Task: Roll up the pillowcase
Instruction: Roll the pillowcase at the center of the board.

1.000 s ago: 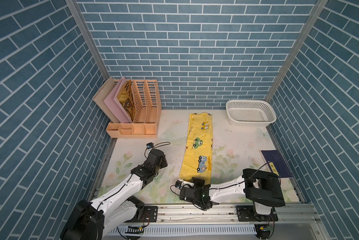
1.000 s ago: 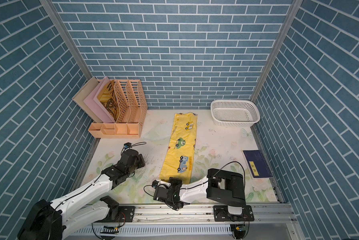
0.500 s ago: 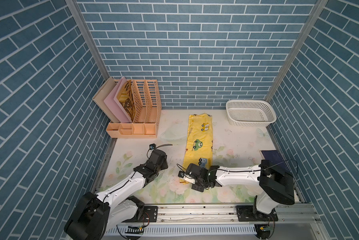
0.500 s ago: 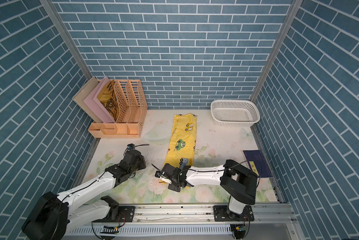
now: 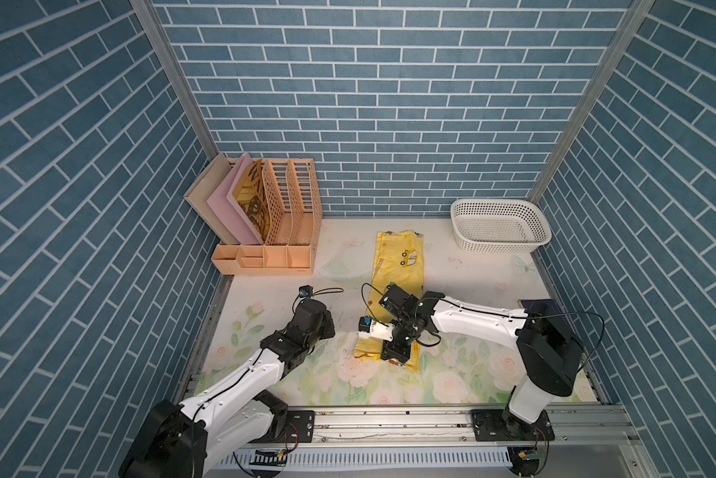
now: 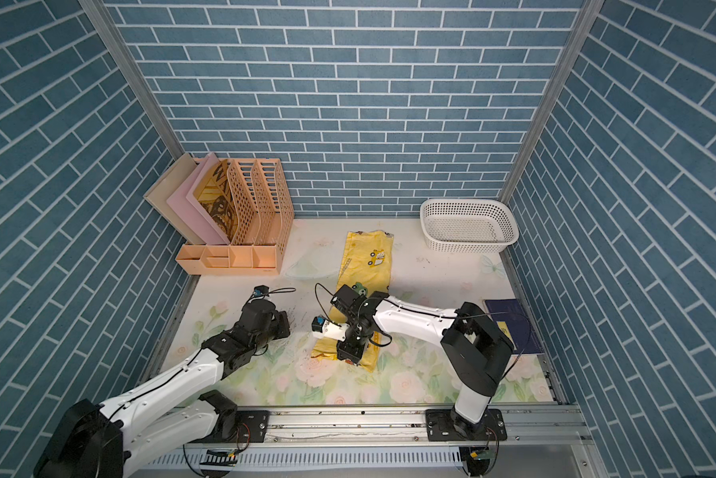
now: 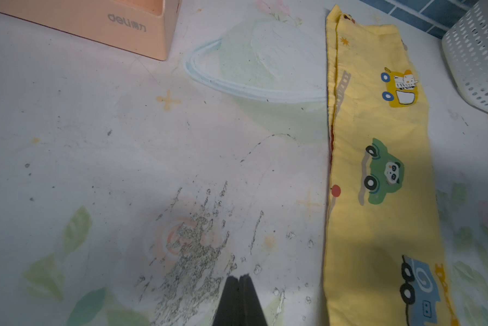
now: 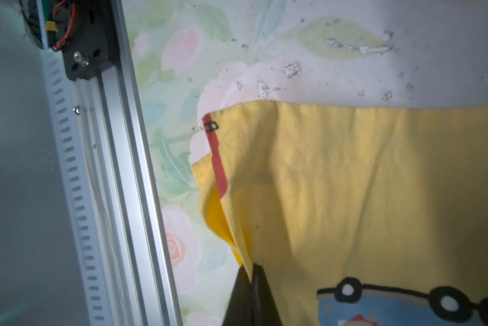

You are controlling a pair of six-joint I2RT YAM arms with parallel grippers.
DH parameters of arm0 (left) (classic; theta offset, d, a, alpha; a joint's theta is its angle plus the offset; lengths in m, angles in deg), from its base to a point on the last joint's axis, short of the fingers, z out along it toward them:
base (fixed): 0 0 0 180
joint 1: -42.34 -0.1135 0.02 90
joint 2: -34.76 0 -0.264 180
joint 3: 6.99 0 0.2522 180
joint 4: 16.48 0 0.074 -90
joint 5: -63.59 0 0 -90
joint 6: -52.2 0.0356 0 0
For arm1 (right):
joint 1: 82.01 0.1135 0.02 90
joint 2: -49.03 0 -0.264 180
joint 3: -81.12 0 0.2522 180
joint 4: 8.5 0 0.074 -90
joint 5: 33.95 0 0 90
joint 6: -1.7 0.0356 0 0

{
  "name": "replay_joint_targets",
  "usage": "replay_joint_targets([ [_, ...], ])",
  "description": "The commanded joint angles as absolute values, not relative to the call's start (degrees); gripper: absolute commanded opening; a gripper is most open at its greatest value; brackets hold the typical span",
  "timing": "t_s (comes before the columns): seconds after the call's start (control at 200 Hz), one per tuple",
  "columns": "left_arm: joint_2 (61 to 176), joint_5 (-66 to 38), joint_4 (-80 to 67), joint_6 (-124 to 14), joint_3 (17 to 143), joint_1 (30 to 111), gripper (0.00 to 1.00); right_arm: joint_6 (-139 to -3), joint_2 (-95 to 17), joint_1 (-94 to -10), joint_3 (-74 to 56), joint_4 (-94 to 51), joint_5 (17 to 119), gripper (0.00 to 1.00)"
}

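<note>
Pillowcase (image 5: 401, 258) middle behind right arm (image 5: 472, 320)

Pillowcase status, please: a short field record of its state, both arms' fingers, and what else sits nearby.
pillowcase: long yellow strip on the floral mat, mostly flat, no roll formed yet
right fingers: shut, pinching the edge of the strip's end nearest the rail
left fingers: shut, empty, over bare mat beside the strip, not touching it
far end: free, near the back wall
nearby: white basket in one back corner; peach file organizer in the opposite back corner
</note>
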State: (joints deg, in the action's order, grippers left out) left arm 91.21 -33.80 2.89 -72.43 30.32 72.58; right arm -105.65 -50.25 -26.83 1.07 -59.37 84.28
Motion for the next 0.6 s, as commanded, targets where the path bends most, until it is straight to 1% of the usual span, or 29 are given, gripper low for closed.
replay_joint_targets([
  [0.0,90.9,-29.4,1.7,-69.6,29.2,72.4,0.00,-111.3,-53.1,-31.0,-2.1,-65.9,90.6,0.00],
  [0.115,92.0,-26.3,-0.6,-67.8,29.1,73.5,0.00,-114.5,-54.7,-34.1,-5.9,-67.9,93.5,0.00],
  [0.2,91.8,-24.7,-3.2,-66.6,28.2,74.1,0.00,-116.3,-55.7,-34.9,-8.6,-68.7,96.1,0.00],
  [0.43,90.2,-25.2,-3.8,-66.1,27.9,75.1,0.00,-117.1,-60.9,-36.8,-10.4,-69.9,94.6,0.00],
  [0.595,88.3,-24.1,-5.7,-65.9,27.2,75.5,0.00,-116.3,-62.1,-37.7,-9.7,-68.0,93.1,0.00],
])
